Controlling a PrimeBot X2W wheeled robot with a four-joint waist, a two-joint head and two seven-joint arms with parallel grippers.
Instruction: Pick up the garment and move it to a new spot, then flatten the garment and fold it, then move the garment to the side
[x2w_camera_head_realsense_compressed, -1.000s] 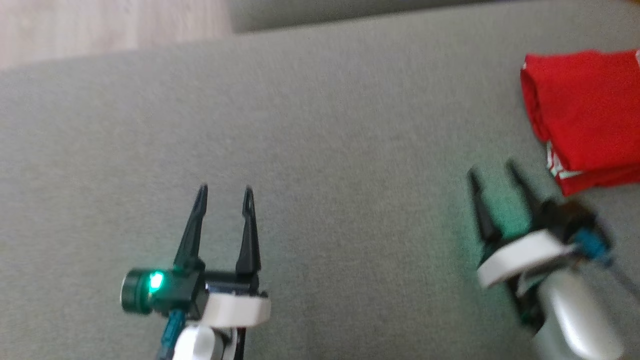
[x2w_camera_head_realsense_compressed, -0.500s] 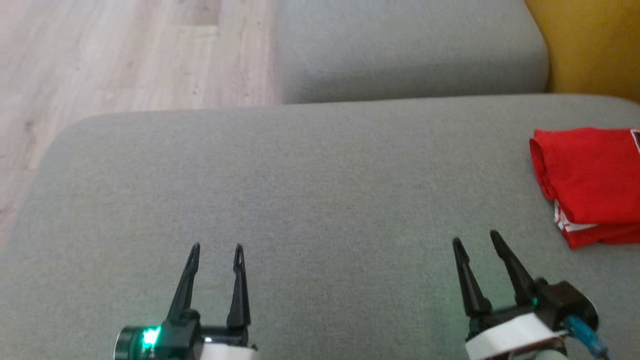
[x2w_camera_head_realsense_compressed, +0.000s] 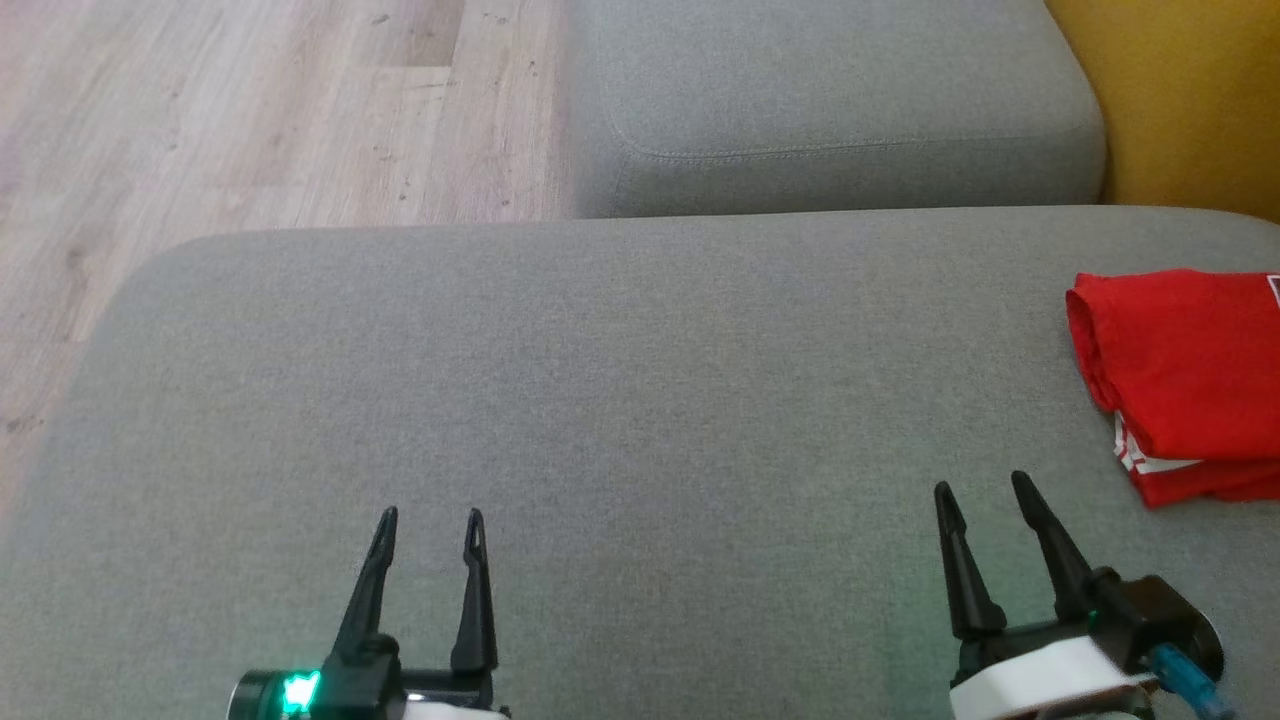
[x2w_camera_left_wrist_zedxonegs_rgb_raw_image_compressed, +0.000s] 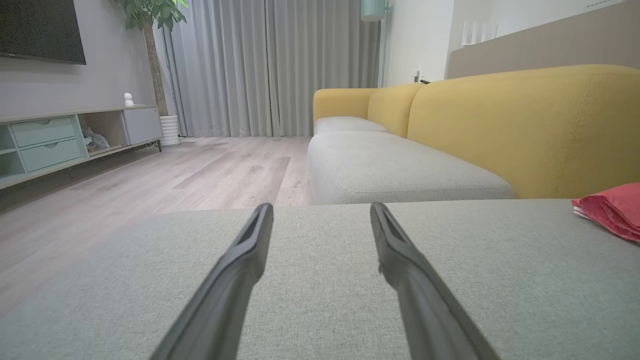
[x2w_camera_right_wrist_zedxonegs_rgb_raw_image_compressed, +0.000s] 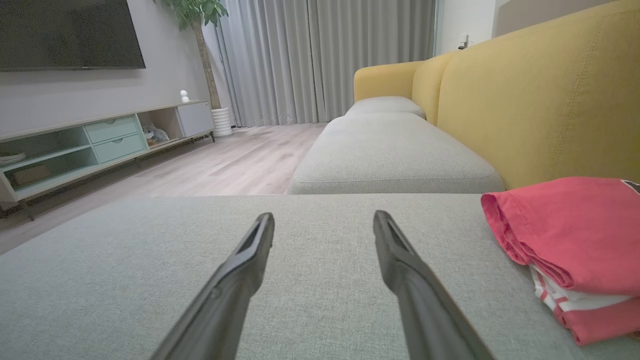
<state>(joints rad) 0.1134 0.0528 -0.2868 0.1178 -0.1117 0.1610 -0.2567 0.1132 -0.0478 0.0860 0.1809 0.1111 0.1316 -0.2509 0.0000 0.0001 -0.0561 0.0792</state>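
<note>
Head view: red garment (x2w_camera_head_realsense_compressed: 1185, 375) lies folded at far right of grey sofa cushion (x2w_camera_head_realsense_compressed: 640, 380). left gripper (x2w_camera_head_realsense_compressed: 430, 522) & right gripper (x2w_camera_head_realsense_compressed: 985, 495): fingers spread, empty, over bare cushion; right one near garment, not touching. Prob. final move-aside step done; next just keep arms clear.

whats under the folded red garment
The red garment lies on the grey seat cushion. A white striped layer peeks out between its lower folds. The cushion directly beneath it is covered, so anything there is hidden.
</note>
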